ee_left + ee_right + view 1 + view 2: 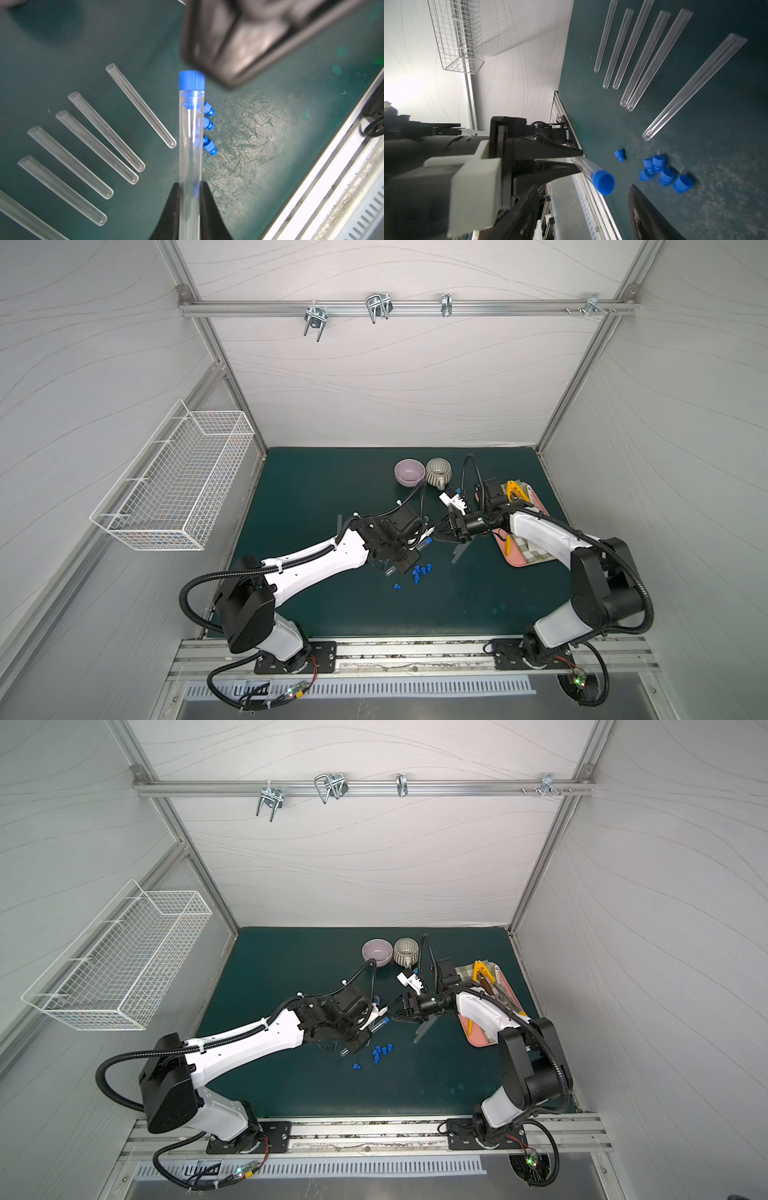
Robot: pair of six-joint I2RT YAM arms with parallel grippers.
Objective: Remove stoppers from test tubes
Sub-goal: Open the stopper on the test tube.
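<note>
My left gripper is shut on a clear test tube and holds it above the green mat. A blue stopper plugs the tube's free end. In the right wrist view that stopper lies between the two fingers of my right gripper, which stands open with a gap on each side. In both top views the two grippers meet near the mat's middle. Several loose stoppers lie on the mat. Several unplugged test tubes lie side by side, mostly hidden under my left arm in the top views.
A purple bowl and a striped cup stand at the back. A pink tray with a checked cloth and yellow-handled tools sits under my right arm. A few more tubes lie beside it. A wire basket hangs on the left wall.
</note>
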